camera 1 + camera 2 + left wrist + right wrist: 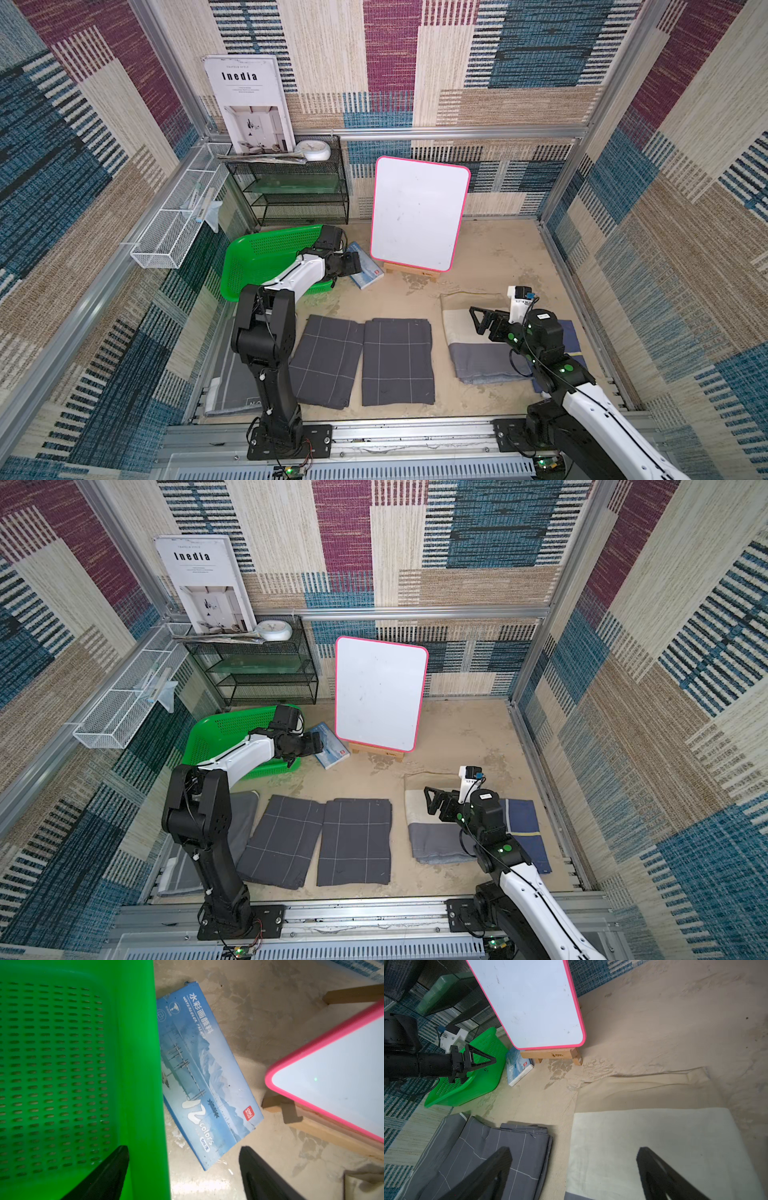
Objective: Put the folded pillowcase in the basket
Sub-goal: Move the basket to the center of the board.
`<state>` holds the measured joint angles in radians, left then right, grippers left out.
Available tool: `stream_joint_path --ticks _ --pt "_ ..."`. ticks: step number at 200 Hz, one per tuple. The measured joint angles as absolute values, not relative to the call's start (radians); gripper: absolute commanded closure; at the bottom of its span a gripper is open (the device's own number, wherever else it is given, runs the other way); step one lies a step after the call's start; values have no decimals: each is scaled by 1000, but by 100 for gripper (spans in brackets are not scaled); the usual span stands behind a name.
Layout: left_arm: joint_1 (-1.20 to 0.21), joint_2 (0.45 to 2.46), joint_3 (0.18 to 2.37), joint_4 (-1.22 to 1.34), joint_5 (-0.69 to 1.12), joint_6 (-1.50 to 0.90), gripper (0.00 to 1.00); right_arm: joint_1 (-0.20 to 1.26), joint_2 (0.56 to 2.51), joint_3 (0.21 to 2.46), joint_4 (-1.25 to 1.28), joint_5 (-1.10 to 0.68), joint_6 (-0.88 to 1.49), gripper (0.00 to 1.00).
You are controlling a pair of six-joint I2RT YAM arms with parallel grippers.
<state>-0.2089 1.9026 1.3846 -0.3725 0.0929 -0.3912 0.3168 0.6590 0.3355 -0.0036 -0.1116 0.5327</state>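
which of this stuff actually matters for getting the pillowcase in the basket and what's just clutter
For the job: green basket; folded checked cloth; its twin alongside; cream-and-grey folded cloth (any could be the pillowcase).
Just lying about: whiteboard; paint box; clock; magazine; black shelf; wire rack.

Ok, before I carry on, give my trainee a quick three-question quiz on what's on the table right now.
1. True or false: the right gripper is shut on a cloth.
2. What lies between the basket and the whiteboard? A) a clock B) the blue paint box C) a folded cloth
3. How many dark checked folded cloths lie side by side between the two arms?
Key: 1 false, it is open above the cream cloth. 2 B. 3 two.
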Motion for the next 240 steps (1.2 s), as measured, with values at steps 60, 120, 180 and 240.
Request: stream_joint_path --ticks 60,120,180,240 --pt "-285 1800 1247 -358 84 -412 22 420 718 359 36 -36 542 1" --pt "-302 1582 1147 -363 12 -448 2 534 760 399 35 27 562 1" --pt "-436 1219 969 -431 -80 -542 1 652 901 481 -13 44 644 2" --pt "-637 1107 757 -574 -78 -656 10 827 1036 474 -43 92 740 10"
